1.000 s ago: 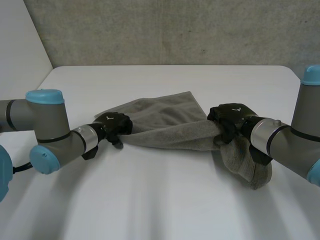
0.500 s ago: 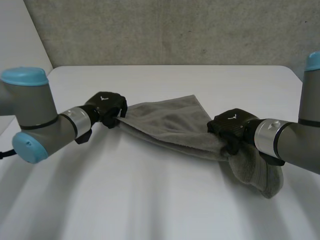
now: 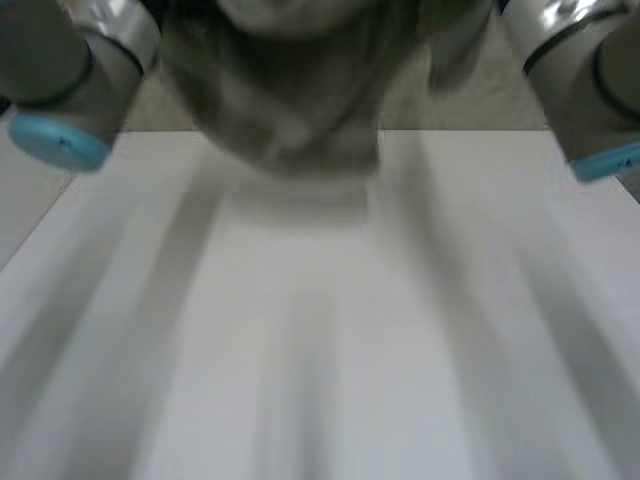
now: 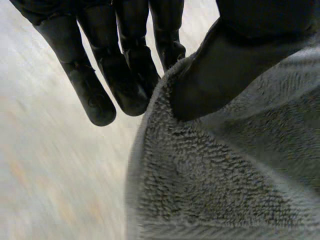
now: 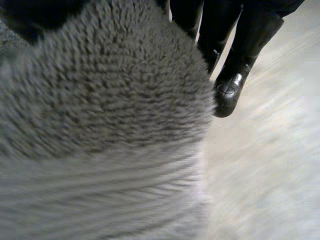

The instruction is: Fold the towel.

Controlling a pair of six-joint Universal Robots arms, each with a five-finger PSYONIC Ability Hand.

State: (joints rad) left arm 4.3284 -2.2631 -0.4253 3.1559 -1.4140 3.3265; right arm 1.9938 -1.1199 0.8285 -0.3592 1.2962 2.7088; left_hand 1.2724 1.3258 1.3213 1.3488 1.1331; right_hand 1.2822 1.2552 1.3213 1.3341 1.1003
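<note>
Left wrist view: fingers (image 4: 125, 75) round towel (image 4: 225, 175)

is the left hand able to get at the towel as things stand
Yes, it looks so: the left hand has the towel edge pinched between thumb and fingers, with nothing in the way.

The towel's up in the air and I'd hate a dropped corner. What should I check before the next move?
1. Left hand pinches the towel edge between thumb and fingers: ok.
2. Right hand holds its end of the towel, cloth against its fingers: ok.
3. Towel lifted off the table: ok.
4. Towel hanging spread out: not ok, it hangs bunched.
5. Lower corners aligned: cannot tell.
</note>
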